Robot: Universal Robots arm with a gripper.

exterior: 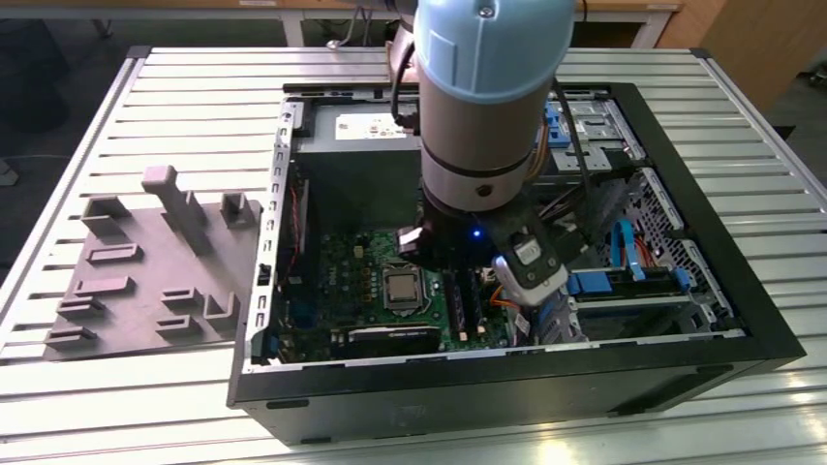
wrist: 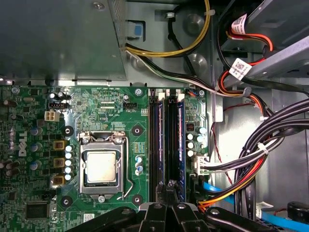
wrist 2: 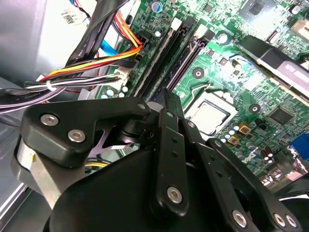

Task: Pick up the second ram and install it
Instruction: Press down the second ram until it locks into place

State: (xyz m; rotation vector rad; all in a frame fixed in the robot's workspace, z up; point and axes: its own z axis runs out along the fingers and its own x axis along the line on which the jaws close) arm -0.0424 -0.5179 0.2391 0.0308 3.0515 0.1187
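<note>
Gripper [wrist: 169, 187] pinched closed, its hold unclear; ram [wrist: 176, 140] seated edge-up, lengthwise along board [wrist: 104, 104]. White cable tag [wrist: 238, 69] unreadable.

Open computer case [exterior: 723, 329], grey plastic block [exterior: 149, 271]

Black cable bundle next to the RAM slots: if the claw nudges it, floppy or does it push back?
Probably springy, not floppy: the black cable bundle is several thick cables held together by a zip tie. It likely springs back after a push, since it holds its own curve. It could snag, as it runs close to the RAM slots.
</note>
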